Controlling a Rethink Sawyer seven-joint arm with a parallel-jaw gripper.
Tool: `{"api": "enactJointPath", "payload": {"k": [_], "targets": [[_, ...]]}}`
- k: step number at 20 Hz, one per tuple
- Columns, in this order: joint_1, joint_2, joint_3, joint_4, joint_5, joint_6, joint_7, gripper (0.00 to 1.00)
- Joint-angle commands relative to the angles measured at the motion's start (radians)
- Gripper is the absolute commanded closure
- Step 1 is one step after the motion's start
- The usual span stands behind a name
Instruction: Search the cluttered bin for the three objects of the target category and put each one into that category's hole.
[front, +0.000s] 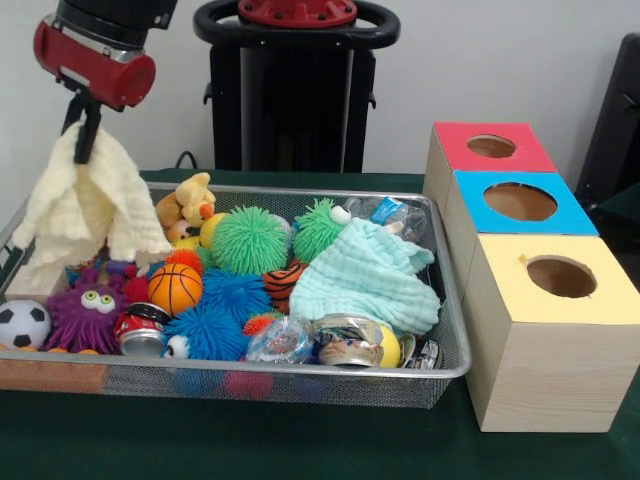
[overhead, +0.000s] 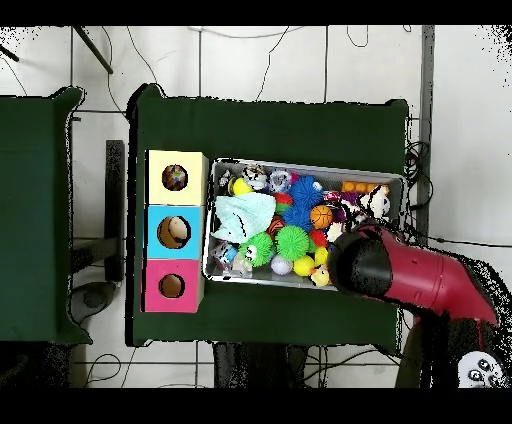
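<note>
A pale yellow cloth (front: 85, 205) hangs in the air over the left end of the bin (front: 300, 385) as the front view shows it. The gripper (front: 85, 135) is clamped on the top of the cloth, and the cloth droops down in soft folds. Its bottom edge is just above the toys. The red and black arm (overhead: 400, 275) reaches over that end of the bin.

In the bin lies a light green cloth (front: 368, 282), spread over toys near the right end. Around it are a green spiky ball (front: 250, 240), a blue spiky ball (front: 232, 295), a small basketball (front: 174, 288), a purple fuzzy toy with eyes (front: 85, 310), a little soccer ball (front: 22, 323) and some shiny cans (front: 345, 340).

Beside the bin, on the green table (front: 250, 445), stand three boxes in a row. The yellow box (front: 550, 335) is closest to the front camera, then the blue box (front: 515, 205), then the red box (front: 490, 148). Each has a round hole on top. From above, something small shows inside the yellow box's hole
</note>
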Motion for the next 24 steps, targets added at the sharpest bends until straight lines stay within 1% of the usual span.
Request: {"api": "enactJointPath", "payload": {"k": [1, 2, 7, 17, 20, 24], "targets": [[0.028, 0.035, 0.048, 0.062, -0.064, -0.026, 0.011, 1.0], [0.029, 0.037, 0.046, 0.062, -0.061, -0.027, 0.012, 0.0], [0.031, 0.04, 0.042, 0.062, -0.063, -0.04, 0.015, 0.0], [0.033, 0.043, 0.039, 0.053, -0.058, -0.023, 0.012, 0.0], [0.064, 0.047, 0.025, 0.035, -0.033, 0.002, 0.052, 0.0], [0.16, 0.073, -0.03, -0.026, 0.007, 0.069, 0.147, 0.0]]}}
